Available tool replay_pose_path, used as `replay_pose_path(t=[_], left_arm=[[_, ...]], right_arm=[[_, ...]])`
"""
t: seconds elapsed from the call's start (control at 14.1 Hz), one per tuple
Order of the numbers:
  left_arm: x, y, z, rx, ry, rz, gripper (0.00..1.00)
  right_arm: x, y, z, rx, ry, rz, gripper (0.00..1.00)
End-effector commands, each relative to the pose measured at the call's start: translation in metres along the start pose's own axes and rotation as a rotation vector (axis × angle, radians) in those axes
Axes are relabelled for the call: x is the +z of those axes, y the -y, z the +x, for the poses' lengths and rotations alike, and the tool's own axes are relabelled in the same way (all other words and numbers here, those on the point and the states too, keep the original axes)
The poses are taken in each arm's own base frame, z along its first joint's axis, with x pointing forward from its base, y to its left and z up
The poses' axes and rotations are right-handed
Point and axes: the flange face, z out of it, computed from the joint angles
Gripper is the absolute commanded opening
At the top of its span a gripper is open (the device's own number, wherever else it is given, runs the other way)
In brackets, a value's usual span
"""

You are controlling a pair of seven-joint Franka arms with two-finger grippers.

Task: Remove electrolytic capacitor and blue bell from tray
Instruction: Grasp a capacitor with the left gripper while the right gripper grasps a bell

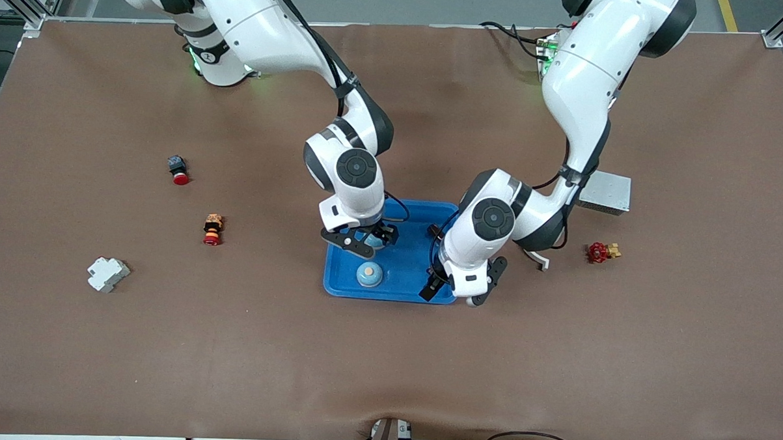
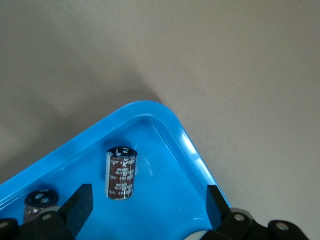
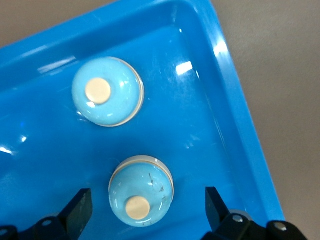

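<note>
two bells (image 3: 108, 91) in blue tray (image 3: 235, 120), claw (image 3: 147, 210) spread

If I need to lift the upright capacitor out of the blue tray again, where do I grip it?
Come straight down over the capacitor and close on its round side wall near the top. It stands upright in the blue tray with bare floor around it, apart from the second capacitor.

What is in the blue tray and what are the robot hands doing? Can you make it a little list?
tray: blue tray mid-table
bells: two blue bells in the tray
capacitors: two, capacitor upright in the tray, second one beside it
right gripper: open, over one bell, holding nothing
left gripper: open, over the tray's edge, holding nothing
elsewhere: red valve, white block
</note>
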Motion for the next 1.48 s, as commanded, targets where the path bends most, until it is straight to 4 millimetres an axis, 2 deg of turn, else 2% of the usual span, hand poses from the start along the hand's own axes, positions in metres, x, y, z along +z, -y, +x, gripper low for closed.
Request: replay_pose_path(t=[0.0,0.14,0.28,0.42,0.64,0.92,0.99,1.06,1.13,1.2,1.27,1.34,1.41], left_arm=[[0.009,-0.001,0.000,-0.018,-0.004,-0.003,1.00],[0.021,0.002,0.002,-0.021,-0.004,0.003,1.00],[0.025,0.003,0.002,-0.009,-0.014,0.007,1.00],[0.032,0.006,0.002,0.001,-0.022,0.017,1.00],[0.037,0.007,0.002,0.000,-0.022,0.017,1.00],[0.045,0.007,-0.003,0.004,-0.023,-0.007,1.00],[0.046,0.006,-0.007,0.008,-0.022,-0.014,1.00],[0.046,0.006,-0.007,0.011,-0.023,-0.014,1.00],[0.045,0.006,-0.007,0.016,-0.028,-0.015,1.00],[0.045,0.006,-0.006,0.015,-0.029,-0.015,0.95],[0.045,0.006,-0.004,0.015,-0.030,-0.017,0.63],[0.045,0.006,-0.004,0.015,-0.029,-0.016,0.44],[0.045,0.006,-0.004,0.017,-0.029,-0.015,0.29]], right_arm=[[-0.001,0.010,-0.007,-0.002,-0.005,0.004,1.00],[0.000,0.011,-0.009,-0.002,-0.005,0.004,1.00],[0.001,0.011,-0.010,-0.008,-0.004,0.002,1.00],[0.009,0.010,-0.010,-0.014,-0.001,-0.009,1.00],[0.023,0.009,-0.010,-0.013,-0.006,-0.010,1.00],[0.026,0.010,-0.011,-0.002,-0.007,-0.003,1.00],[0.026,0.011,-0.012,-0.002,-0.005,-0.001,0.87],[0.026,0.012,-0.015,-0.001,0.002,0.003,0.61],[0.026,0.013,-0.017,0.002,0.009,0.006,0.29],[0.025,0.014,-0.018,0.024,0.024,0.015,0.03],[0.021,0.016,-0.017,0.047,0.035,0.029,0.00],[0.019,0.018,-0.017,0.048,0.036,0.033,0.00],[0.016,0.018,-0.016,0.041,0.037,0.033,0.00]])
